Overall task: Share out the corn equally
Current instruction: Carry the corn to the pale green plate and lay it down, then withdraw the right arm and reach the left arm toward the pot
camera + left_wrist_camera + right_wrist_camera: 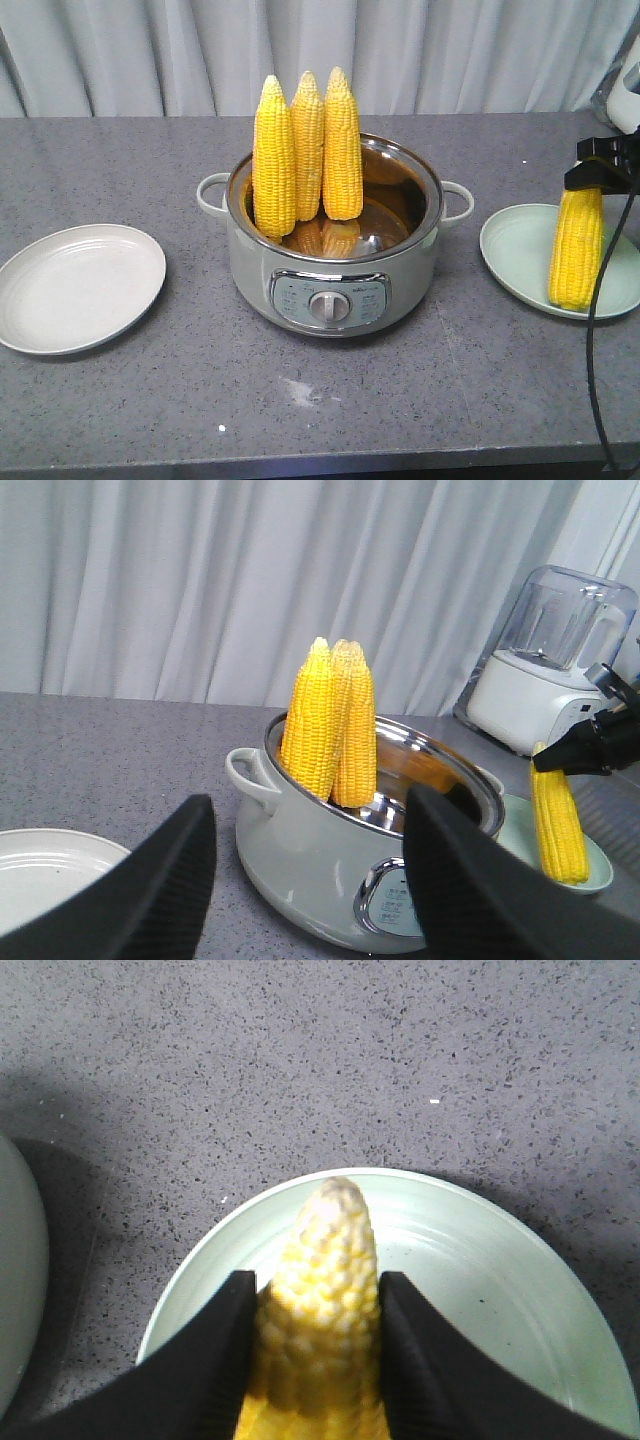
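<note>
Right end effector point(315, 1290) is clamping corn point(325, 1250) upright over the plate point(490, 1260), left end effector point(310, 880) is hanging open. Released upright, it's risking toppling off.

No text, brand, number or sign can be read in any view. The only printing is on the grey oval control panel point(330, 298), set in the front wall of the pale grey-green round electric cooking pot with a polished steel rim point(333, 240). Short rows of small pale marks lie to the left and right of the silver rotary knob point(329, 307) at the panel's centre. In the front view they are too small and blurred to make out. In the left wrist view only part of the panel point(385, 902) shows, and its marks are equally unreadable.
</note>
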You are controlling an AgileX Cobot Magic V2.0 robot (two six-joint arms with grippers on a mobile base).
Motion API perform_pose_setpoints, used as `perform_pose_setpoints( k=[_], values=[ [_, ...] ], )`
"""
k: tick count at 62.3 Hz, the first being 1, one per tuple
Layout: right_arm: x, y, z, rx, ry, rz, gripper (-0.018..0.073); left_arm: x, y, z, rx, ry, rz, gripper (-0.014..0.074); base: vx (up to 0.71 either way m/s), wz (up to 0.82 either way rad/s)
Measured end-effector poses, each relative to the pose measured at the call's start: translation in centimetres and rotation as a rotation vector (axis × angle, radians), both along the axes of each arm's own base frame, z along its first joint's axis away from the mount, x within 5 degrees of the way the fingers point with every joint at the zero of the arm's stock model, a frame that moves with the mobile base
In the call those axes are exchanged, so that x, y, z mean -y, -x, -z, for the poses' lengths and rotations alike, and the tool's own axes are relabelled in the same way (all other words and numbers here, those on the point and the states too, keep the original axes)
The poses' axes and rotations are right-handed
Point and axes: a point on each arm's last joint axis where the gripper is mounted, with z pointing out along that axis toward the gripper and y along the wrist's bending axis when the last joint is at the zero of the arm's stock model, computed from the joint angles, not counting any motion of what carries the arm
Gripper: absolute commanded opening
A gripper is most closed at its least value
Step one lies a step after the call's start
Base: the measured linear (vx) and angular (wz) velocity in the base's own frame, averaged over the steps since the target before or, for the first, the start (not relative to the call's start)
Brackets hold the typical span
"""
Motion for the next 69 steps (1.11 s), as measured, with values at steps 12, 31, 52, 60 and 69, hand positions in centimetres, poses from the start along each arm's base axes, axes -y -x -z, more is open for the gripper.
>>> perform_pose_setpoints(
  k=[12, 31, 52, 60, 69],
  values=[
    [0.2, 0.0, 0.1, 0.001, 0.033, 0.004, 0.0507, 0.0, 0.0, 0.0, 0.000, 0.000, 0.000, 0.0411, 0.00, 0.00],
    [0.0, 0.3, -0.7, 0.006, 0.005, 0.029, 0.0497, 0.0, 0.0, 0.0, 0.000, 0.000, 0.000, 0.0411, 0.00, 0.00],
    [-2.6, 4.6, -8.8, 0.191, -0.045, -0.072, 0.0264, 0.0, 0.0, 0.0, 0.000, 0.000, 0.000, 0.0411, 0.00, 0.00],
    [-4.1, 7.5, -12.2, 0.275, -0.040, -0.157, 0.0155, 0.0, 0.0, 0.0, 0.000, 0.000, 0.000, 0.0411, 0.00, 0.00],
    [-6.1, 11.2, -15.4, 0.409, -0.054, -0.242, 0.0065, 0.0, 0.0, 0.0, 0.000, 0.000, 0.000, 0.0411, 0.00, 0.00]
  ],
)
